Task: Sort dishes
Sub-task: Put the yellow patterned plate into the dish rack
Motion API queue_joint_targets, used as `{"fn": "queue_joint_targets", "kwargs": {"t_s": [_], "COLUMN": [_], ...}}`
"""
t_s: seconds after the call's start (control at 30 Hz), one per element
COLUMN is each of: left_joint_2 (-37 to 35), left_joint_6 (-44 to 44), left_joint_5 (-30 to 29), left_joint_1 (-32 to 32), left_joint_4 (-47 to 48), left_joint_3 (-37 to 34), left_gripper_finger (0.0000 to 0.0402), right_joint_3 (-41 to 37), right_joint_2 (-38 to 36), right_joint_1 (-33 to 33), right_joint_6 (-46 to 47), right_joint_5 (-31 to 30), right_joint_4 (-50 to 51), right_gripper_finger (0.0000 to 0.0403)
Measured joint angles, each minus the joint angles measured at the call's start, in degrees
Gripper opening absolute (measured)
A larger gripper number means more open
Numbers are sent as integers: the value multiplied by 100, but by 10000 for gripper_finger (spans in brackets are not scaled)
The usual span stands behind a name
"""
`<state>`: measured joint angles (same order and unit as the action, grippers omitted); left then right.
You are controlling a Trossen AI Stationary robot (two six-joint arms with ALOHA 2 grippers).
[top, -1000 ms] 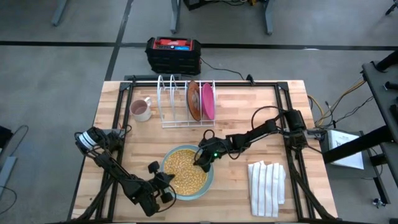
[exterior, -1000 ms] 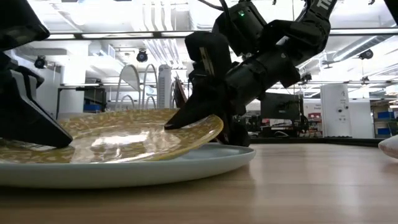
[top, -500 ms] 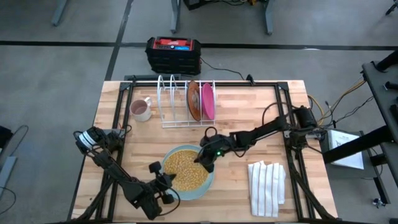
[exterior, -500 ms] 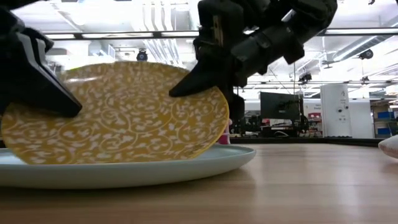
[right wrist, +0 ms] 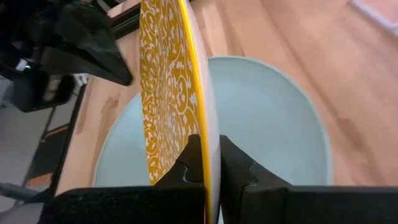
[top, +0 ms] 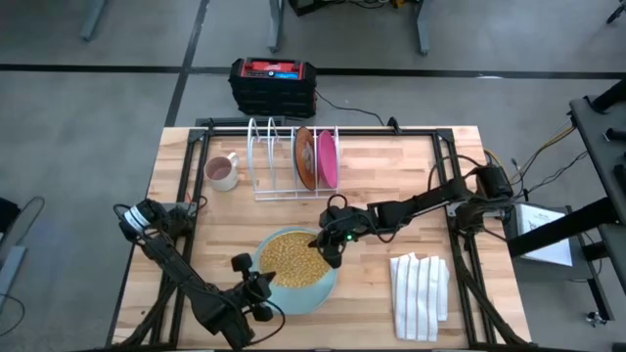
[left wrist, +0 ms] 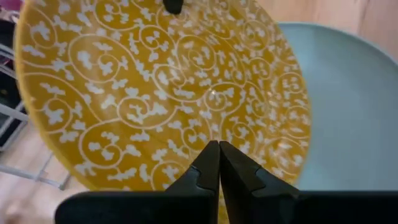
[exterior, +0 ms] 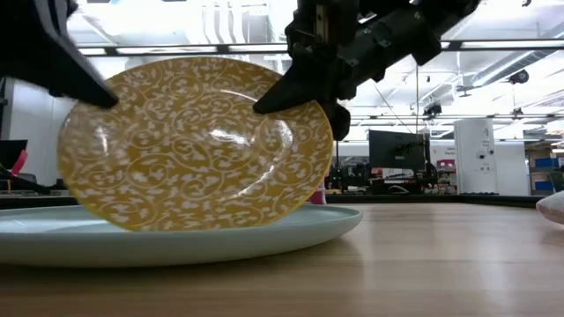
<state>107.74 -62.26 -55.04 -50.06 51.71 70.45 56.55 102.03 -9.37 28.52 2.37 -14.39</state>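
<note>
Now the yellow plate [exterior: 196, 145] is tilted up at a slant, its low rim on the blue plate [top: 318, 290], the landmark at the front of the table [top: 411, 186]. At the near side of the blue plate, the left gripper [top: 256, 287] has its fingers pressed together against the yellow plate. On the far side, the right gripper [top: 330, 248] pinches the yellow plate's rim. Farther back from the blue plate, the orange plate [top: 305, 157] and pink plate [top: 328, 158] stand in the rack [top: 264, 156].
</note>
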Motion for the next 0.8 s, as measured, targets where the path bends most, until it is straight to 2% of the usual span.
{"fn": "queue_joint_targets", "kwargs": {"t_s": [0.3,0.5,0.8], "left_joint_2": [-2,-2,-2], "left_joint_6": [3,30,420], "left_joint_5": [-296,-599,-914], "left_joint_1": [-52,-177,-364], "left_joint_4": [1108,1628,2754], "left_joint_3": [732,1119,1988], "left_gripper_finger": [0,0,0], "right_joint_3": [0,2,6], "right_joint_2": [-447,-772,-1779], "right_joint_1": [-26,-55,-80], "right_joint_6": [-425,-809,-2382], "right_joint_5": [-428,-425,-413], "right_joint_4": [542,803,1817], "right_gripper_finger": [0,0,0]}}
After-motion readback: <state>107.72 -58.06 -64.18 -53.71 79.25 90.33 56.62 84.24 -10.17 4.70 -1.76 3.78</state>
